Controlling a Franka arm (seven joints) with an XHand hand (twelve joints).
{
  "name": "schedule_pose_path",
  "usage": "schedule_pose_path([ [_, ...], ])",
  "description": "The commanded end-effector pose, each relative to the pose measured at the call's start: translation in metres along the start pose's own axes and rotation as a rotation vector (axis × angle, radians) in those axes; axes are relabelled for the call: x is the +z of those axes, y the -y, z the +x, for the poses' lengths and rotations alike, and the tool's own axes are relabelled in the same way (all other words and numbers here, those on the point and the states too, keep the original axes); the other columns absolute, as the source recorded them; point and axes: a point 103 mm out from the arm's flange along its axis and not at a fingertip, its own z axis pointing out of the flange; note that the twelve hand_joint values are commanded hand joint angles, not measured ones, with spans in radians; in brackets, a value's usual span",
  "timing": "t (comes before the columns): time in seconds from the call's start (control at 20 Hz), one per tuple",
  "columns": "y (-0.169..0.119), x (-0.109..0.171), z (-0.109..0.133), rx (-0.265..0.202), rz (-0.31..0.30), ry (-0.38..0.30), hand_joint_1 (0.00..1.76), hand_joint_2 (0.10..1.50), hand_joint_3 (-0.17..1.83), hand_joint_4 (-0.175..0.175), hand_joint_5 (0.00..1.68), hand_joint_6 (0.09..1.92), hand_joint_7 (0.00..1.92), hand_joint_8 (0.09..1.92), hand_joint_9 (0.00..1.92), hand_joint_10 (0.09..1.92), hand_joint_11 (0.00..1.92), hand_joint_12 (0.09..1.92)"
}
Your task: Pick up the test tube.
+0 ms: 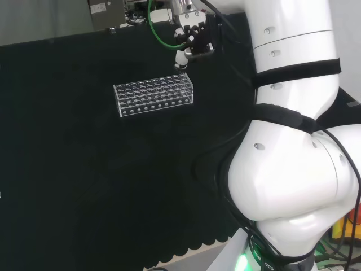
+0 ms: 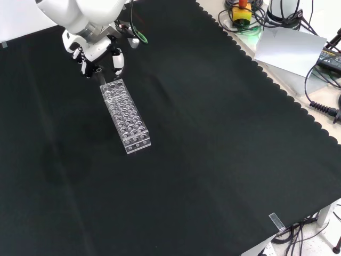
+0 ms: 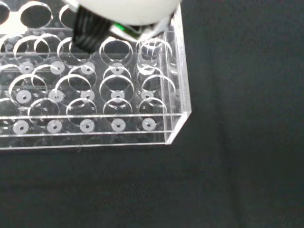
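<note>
Front view, upper left of the frame: the robot hand (image 2: 98,53) hangs just above the far end of a clear rack (image 2: 126,116) that lies on the black cloth of the worktop (image 2: 213,160). Its fingers (image 2: 118,60) point down, nearly closed, and clasp a clear test tube. In the wrist view one hole near the rack's corner seems to hold a test tube (image 3: 151,49), a clear rim brighter than its neighbours; I would not swear to it, glass against clear plastic.

The risk, as I judge it, is the held tube catching on the rack's top plate or the edge of a hole, and shoving or tipping the light rack, since nothing seems to pin it to the cloth.

Beyond the cloth's scalloped edge at the upper right of the front view lie cables (image 2: 319,104) and a grey sheet (image 2: 290,50).
</note>
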Motion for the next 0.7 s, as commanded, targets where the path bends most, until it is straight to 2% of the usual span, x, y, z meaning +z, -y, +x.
schedule_pose_path([
  [0.05,-0.0033,0.0042,0.0087,0.008,-0.053,-0.054,1.09,0.62,0.78,-0.175,0.77,0.78,1.20,0.77,1.03,0.66,0.37,1.43],
  [0.25,-0.0036,0.0041,0.0110,0.027,-0.078,-0.100,1.11,0.62,0.79,-0.175,0.86,0.76,1.30,0.71,1.20,0.62,0.50,1.37],
  [0.35,-0.0032,0.0037,0.0114,0.046,-0.119,-0.127,1.15,0.77,0.55,-0.175,1.02,0.83,1.37,0.68,1.28,0.63,0.60,1.34],
  [0.45,-0.0022,0.0025,0.0111,0.065,-0.157,-0.155,1.25,0.78,0.49,-0.175,1.13,0.77,1.29,0.71,1.35,0.66,0.75,1.26],
  [0.6,0.0012,-0.0004,0.0140,0.092,-0.215,-0.186,1.31,0.73,0.57,-0.175,1.17,0.61,1.31,0.78,1.44,0.68,1.05,1.07],
  [0.7,0.0063,-0.0049,0.0185,0.100,-0.247,-0.194,1.32,0.72,0.55,-0.175,1.21,0.50,1.33,0.77,1.50,0.64,1.14,0.98],
])
